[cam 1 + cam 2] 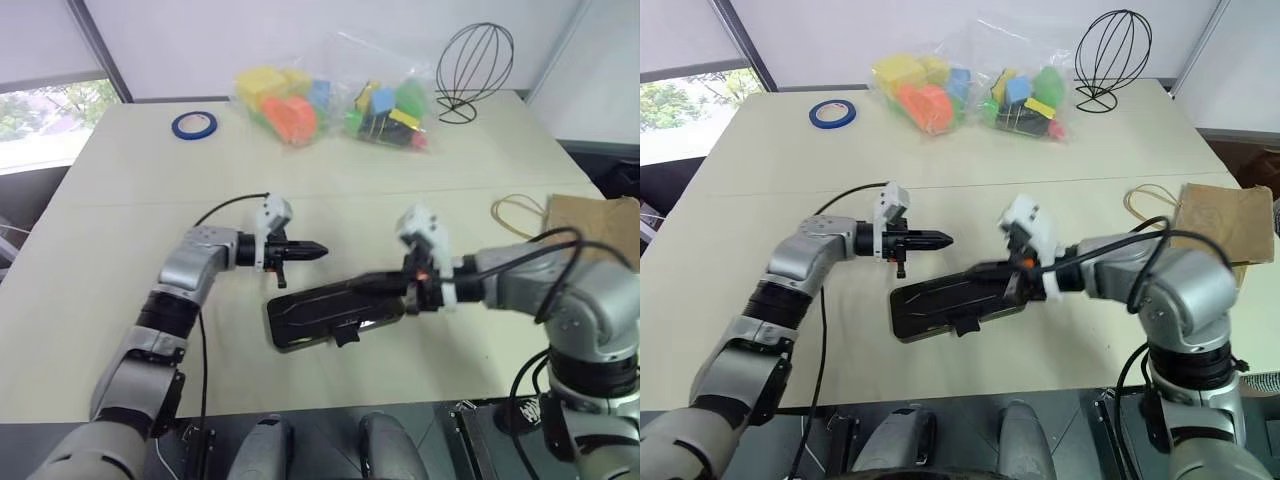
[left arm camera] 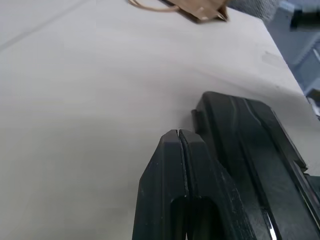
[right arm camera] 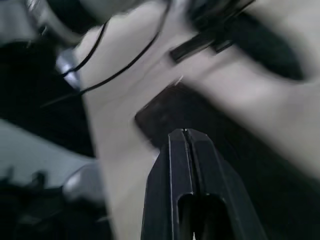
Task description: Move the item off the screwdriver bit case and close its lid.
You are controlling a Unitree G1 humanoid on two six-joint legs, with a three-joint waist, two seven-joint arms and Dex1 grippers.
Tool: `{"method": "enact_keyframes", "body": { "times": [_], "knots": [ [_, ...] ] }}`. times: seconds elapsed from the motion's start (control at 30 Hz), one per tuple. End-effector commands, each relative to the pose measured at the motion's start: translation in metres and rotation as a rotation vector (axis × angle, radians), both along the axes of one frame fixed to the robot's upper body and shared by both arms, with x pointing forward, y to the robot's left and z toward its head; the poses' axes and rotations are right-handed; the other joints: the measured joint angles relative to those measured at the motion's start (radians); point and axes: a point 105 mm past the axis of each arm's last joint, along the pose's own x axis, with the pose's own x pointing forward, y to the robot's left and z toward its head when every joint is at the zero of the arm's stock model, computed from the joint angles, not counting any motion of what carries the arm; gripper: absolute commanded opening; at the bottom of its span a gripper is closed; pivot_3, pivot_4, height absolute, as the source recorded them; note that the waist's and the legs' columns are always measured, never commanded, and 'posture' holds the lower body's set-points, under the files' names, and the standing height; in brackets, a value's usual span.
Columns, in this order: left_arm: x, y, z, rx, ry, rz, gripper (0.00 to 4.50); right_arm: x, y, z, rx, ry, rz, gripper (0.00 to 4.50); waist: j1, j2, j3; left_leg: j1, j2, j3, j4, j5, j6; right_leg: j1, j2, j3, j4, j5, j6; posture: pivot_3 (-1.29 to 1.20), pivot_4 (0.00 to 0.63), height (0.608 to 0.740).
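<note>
Case [image 1: 950, 297] mid-table front edge, ridged dark rounded lid [image 1: 330, 310] down; tray hidden. Right gripper [image 1: 412, 292] pinched empty over it, left gripper [image 1: 940, 240] likewise. Crinkled kraft bag [image 1: 1228, 222] far right, partly occluded.

Head stereo overhead; wrist cams close.
</note>
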Motion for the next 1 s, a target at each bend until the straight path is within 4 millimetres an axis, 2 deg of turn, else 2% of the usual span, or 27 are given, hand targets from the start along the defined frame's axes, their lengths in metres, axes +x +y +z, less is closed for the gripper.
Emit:
{"method": "enact_keyframes", "body": {
  "times": [0.03, 0.13, 0.27, 0.53, 0.8, 1.0],
  "knots": [
    [0.004, -0.006, 0.003, 0.012, -0.037, -0.020, 0.00, -0.013, 0.004, -0.017, -0.019, 0.043, 0.097, 0.05, 0.000, 0.000, 0.000, 0.000, 0.000, 0.000, 0.000, 0.000, 0.000, 0.000, 0.000, 0.000, 0.000, 0.000, 0.000, 0.00, 0.150, 0.740],
    [0.004, -0.008, -0.002, 0.021, -0.036, -0.023, 0.00, -0.010, 0.002, -0.036, -0.060, 0.059, 0.094, 0.05, -0.004, 0.000, 0.000, 0.000, 0.000, 0.000, 0.000, 0.000, 0.000, 0.000, 0.000, 0.000, 0.000, 0.000, 0.000, 0.00, 0.150, 0.740],
    [0.002, -0.008, -0.003, 0.024, -0.040, -0.028, 0.00, -0.001, 0.002, -0.049, -0.074, 0.053, 0.057, 0.05, -0.003, 0.000, 0.000, 0.000, 0.000, 0.000, 0.001, 0.000, 0.000, 0.000, 0.000, 0.000, 0.001, 0.000, 0.000, 0.00, 0.150, 0.740],
    [-0.004, -0.006, -0.009, 0.041, -0.038, -0.039, 0.00, 0.009, 0.006, -0.053, -0.057, 0.046, -0.001, 0.05, -0.006, 0.000, 0.000, 0.001, 0.001, -0.001, 0.001, 0.000, 0.000, 0.000, 0.000, 0.000, 0.001, 0.000, 0.000, 0.00, 0.150, 0.740],
    [-0.010, -0.010, -0.018, 0.070, -0.037, -0.072, 0.00, 0.007, 0.002, -0.066, -0.119, 0.043, -0.001, 0.05, -0.004, -0.001, 0.000, 0.001, 0.001, -0.001, 0.001, 0.000, 0.000, 0.001, 0.001, 0.000, 0.001, 0.000, 0.000, 0.00, 0.150, 0.740],
    [-0.011, -0.014, -0.021, 0.082, -0.041, -0.088, 0.00, 0.006, 0.005, -0.070, -0.147, 0.023, 0.002, 0.05, -0.004, -0.002, -0.002, 0.002, 0.001, -0.001, 0.002, 0.000, 0.000, 0.002, 0.001, 0.000, 0.001, 0.000, 0.000, 0.00, 0.150, 0.740]
  ]
}}
